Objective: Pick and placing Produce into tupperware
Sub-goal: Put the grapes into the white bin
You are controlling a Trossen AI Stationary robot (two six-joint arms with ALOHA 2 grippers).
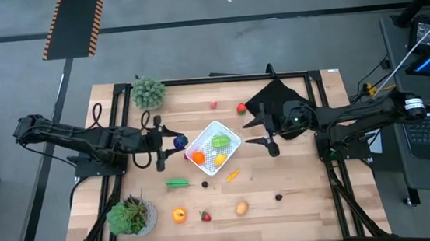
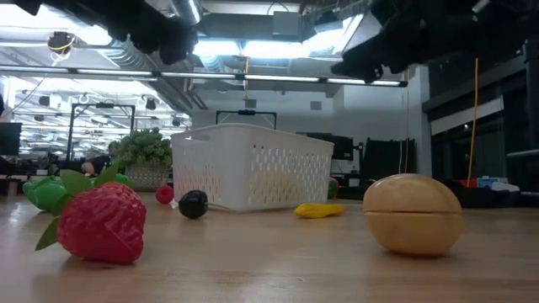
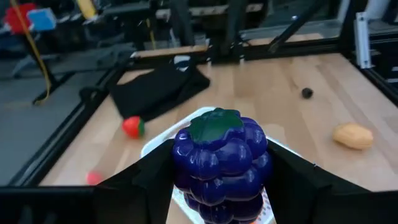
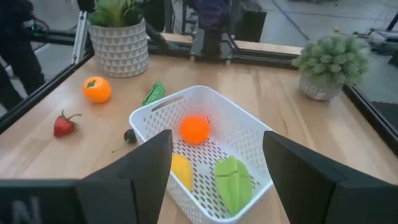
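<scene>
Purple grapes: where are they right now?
The purple grapes sit clamped in the left tool, which the high view puts just left of the white container, not yet over it.

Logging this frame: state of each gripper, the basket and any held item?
left gripper: shut on purple grape bunch, at the basket's left edge
right gripper: open, empty, right of the basket
white basket: upright, holds an orange fruit, a yellow piece and a green leafy piece
strawberry: loose on the table
</scene>
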